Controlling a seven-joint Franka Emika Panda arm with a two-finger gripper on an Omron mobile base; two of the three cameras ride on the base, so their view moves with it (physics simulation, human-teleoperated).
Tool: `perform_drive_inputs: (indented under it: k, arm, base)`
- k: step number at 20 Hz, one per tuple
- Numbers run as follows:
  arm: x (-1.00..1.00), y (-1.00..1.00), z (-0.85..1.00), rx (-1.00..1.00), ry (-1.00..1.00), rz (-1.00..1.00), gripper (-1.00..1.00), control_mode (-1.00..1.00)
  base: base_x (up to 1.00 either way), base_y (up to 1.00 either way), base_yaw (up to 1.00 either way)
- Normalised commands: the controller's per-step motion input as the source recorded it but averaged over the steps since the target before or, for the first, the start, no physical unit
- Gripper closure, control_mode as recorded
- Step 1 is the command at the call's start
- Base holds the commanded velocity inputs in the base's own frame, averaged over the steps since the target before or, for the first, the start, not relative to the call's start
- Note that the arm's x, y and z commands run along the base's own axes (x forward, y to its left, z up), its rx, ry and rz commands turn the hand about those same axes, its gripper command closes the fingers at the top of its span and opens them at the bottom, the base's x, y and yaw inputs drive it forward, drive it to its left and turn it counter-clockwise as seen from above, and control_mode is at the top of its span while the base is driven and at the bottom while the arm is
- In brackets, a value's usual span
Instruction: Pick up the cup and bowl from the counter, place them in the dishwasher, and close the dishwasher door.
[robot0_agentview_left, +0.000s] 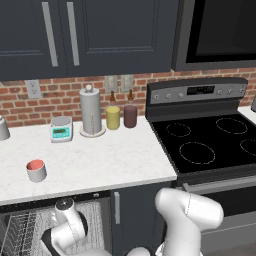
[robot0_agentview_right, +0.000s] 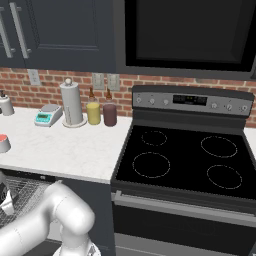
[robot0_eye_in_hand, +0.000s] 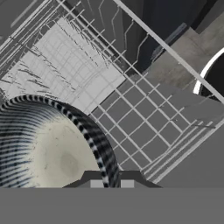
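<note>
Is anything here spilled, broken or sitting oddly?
Nothing spilled or broken. The gripper pinches the rim of the bowl over the dishwasher rack, while the cup stands upright on the counter.

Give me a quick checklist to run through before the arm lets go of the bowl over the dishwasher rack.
1. Grip: gripper pinches the rim of the round bowl with cream inside and striped rim: ok.
2. Bowl over the grey wire rack of the dishwasher: ok.
3. Bowl resting on the rack wires: cannot tell.
4. Rack space beside the bowl free: ok.
5. Small white-grey cup with red inside loaded: not ok, it stands on the white marbled counter.
</note>
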Motion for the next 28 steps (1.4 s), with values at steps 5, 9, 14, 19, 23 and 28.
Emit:
perform_drive_inputs:
  k: [5,9,14,19,23,28]
  arm:
    - [0.35,0.01,-0.50,0.00,0.05,0.05,1.00,-1.00]
    - [0.45,0.07,-0.46,0.00,0.01,0.09,1.00,-1.00]
    - [0.27,0.22,-0.18,0.00,0.00,0.11,1.00,-1.00]
    - [0.04,0.18,-0.07,0.00,0.00,0.10,1.00,-1.00]
    - [0.00,0.08,-0.23,0.00,0.00,0.06,1.00,-1.00]
    - [0.00,0.02,-0.36,0.00,0.00,0.04,1.00,-1.00]
  base:
    - [0.00,0.00,0.00]
    - [0.00,0.00,0.00]
    - [0.00,0.00,0.00]
    - [0.00,0.00,0.00]
    - [0.00,0.00,0.00]
    - [0.00,0.00,0.00]
